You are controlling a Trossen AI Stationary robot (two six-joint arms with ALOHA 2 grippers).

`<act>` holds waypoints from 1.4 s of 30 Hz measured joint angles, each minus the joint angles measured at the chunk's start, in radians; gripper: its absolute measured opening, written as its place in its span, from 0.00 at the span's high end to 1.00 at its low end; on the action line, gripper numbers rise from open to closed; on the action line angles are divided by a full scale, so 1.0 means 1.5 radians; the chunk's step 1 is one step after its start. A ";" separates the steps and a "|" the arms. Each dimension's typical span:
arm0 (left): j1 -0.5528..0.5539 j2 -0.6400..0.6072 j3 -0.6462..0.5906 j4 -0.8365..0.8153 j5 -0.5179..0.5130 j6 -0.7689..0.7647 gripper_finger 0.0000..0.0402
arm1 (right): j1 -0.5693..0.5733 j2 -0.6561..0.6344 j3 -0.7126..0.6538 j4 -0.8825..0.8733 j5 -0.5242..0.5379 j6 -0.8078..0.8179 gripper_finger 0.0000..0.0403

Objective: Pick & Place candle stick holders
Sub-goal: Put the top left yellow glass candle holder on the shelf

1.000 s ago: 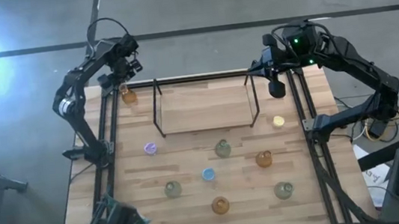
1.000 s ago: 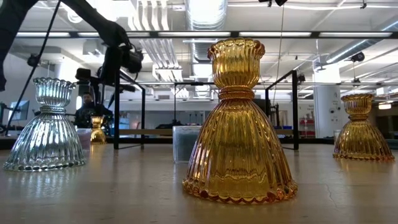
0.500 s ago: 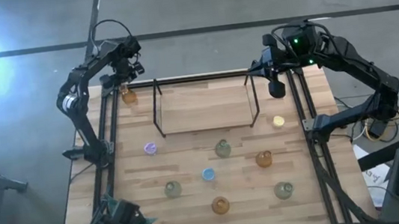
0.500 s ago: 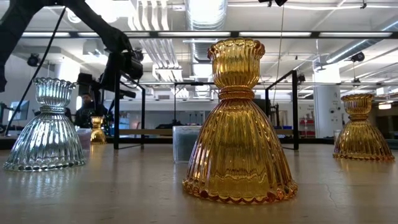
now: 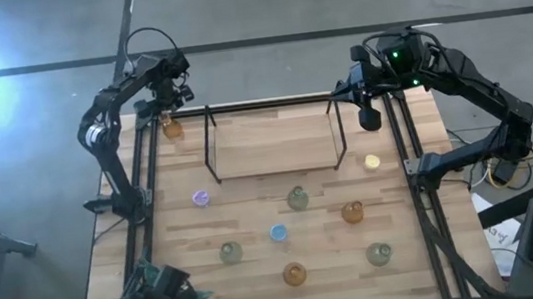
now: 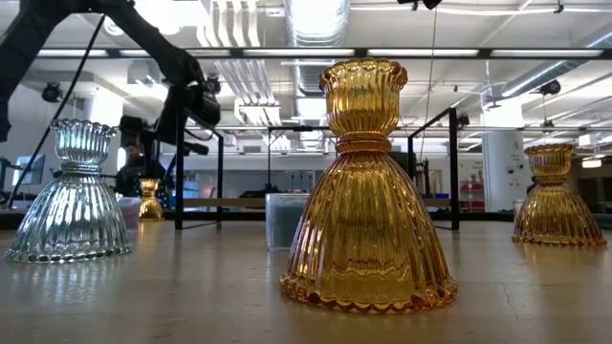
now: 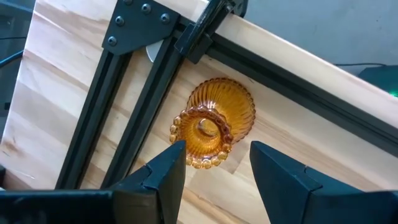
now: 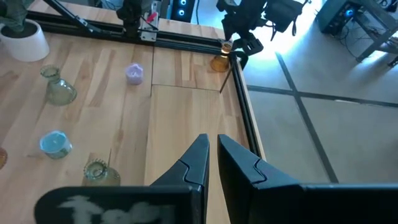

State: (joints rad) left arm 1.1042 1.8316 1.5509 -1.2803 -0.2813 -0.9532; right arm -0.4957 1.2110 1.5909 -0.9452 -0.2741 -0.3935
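Observation:
An amber candle stick holder (image 7: 214, 121) stands upright on its wide base at the table's far left corner (image 5: 173, 128), beside the black rail. My left gripper (image 7: 216, 154) hangs open above it, pointing down, one finger to each side of the neck and clear of it; the low view shows the gripper (image 6: 188, 105) above the small far holder (image 6: 150, 199). My right gripper (image 8: 212, 155) is shut with nothing in it, raised at the far right (image 5: 369, 118). Several more holders stand on the wood: purple (image 5: 201, 198), grey-green (image 5: 297, 199), blue (image 5: 278, 233), yellow (image 5: 373, 162).
A black metal frame (image 5: 270, 134) stands over a wooden board at the far middle. Black rails (image 5: 143, 174) run along both table sides. A leafy plant (image 5: 158, 298) sits at the near left corner. Amber holders (image 5: 352, 212), (image 5: 294, 274) and greenish ones (image 5: 231, 252), (image 5: 378, 253) stand near.
My left gripper has come down a little toward the amber holder at the far left corner, staying open. The holder has not moved.

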 joint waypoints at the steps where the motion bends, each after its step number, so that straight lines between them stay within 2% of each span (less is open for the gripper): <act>1: 0.000 0.002 0.000 -0.001 0.000 0.003 0.54 | 0.000 0.000 0.000 0.000 0.000 0.000 0.93; 9: 0.000 -0.001 0.008 -0.013 0.009 0.024 0.54 | 0.000 0.000 0.000 0.000 0.000 0.000 0.93; 20: -0.018 -0.051 0.115 -0.057 -0.002 0.060 0.54 | 0.000 0.000 0.000 0.000 0.000 0.000 0.93; 23: -0.043 -0.083 0.145 -0.086 -0.015 0.056 0.54 | 0.000 0.000 0.000 0.001 0.000 0.000 0.93; 27: -0.113 -0.130 0.155 -0.109 -0.062 0.025 0.54 | 0.000 0.000 0.000 0.001 0.000 -0.002 0.93; 35: -0.287 -0.161 0.082 -0.127 -0.115 -0.092 0.54 | 0.000 0.000 0.000 0.002 0.000 -0.002 0.93; 42: -0.326 -0.161 -0.075 -0.083 -0.091 -0.195 0.54 | 0.000 0.000 0.000 0.001 0.000 -0.002 0.93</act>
State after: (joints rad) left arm 0.6149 1.5906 1.4380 -1.4049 -0.4185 -1.2456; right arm -0.4955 1.2108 1.5909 -0.9442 -0.2737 -0.3964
